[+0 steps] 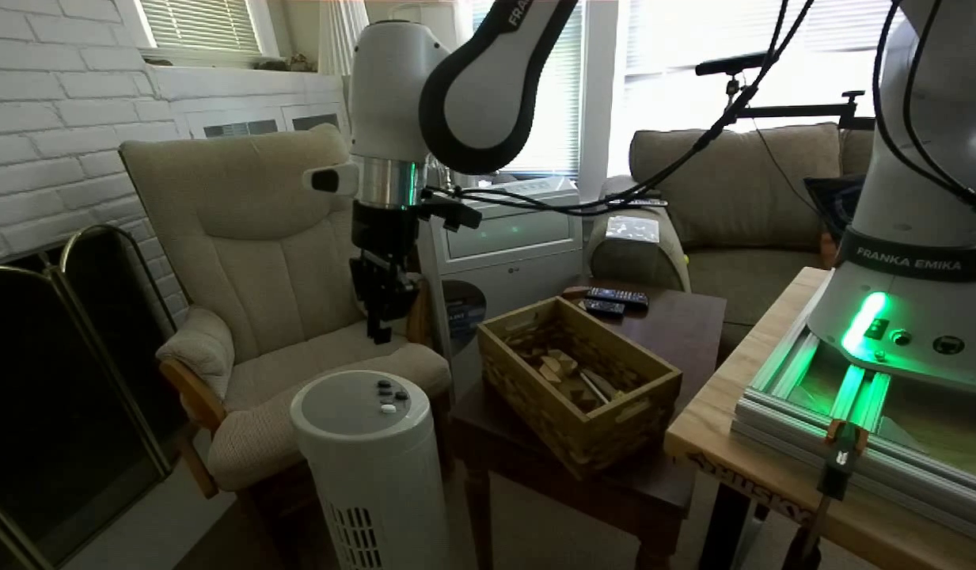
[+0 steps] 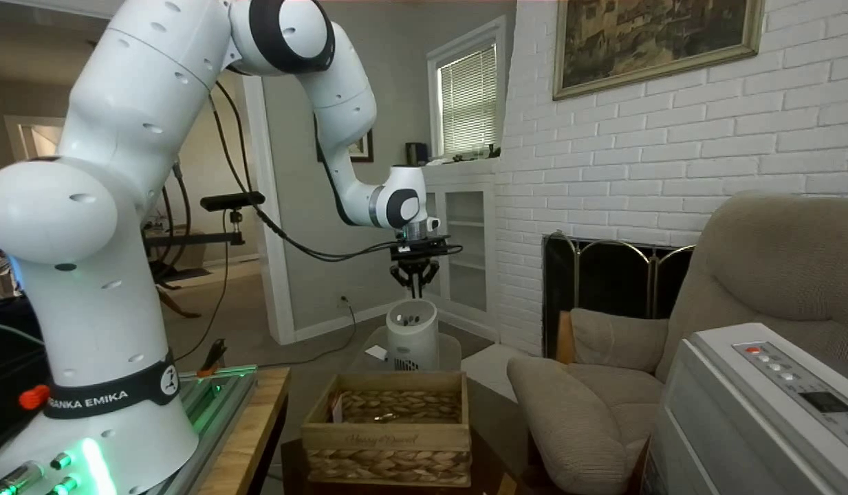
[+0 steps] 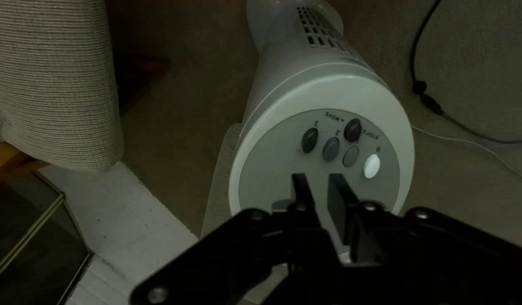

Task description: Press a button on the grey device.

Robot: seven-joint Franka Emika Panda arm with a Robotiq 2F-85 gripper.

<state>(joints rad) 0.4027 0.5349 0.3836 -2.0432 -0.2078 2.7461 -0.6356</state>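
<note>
The grey device (image 1: pixel 381 483) is an upright pale tower with a round flat top. It also shows in an exterior view (image 2: pixel 413 347) and in the wrist view (image 3: pixel 265 178). Its top has several oval buttons: a white button (image 3: pixel 371 166) marked 0 and darker ones, such as the dark button (image 3: pixel 310 140) marked 3. My gripper (image 3: pixel 316 178) points down above the top panel, partly open, with a narrow gap and nothing between the fingers. In both exterior views, the gripper (image 1: pixel 379 328) (image 2: pixel 416 292) hangs over the device. In the wrist view, the fingertips appear just below the button row.
A wooden crate (image 1: pixel 579 419) with blocks stands on a dark side table (image 1: pixel 697 317) beside the device. An armchair (image 1: pixel 254 261) is close behind it. A boxy pale unit (image 2: pixel 712 412), a fireplace screen (image 2: pixel 613 278) and a floor cord (image 3: pixel 468 123) are also around.
</note>
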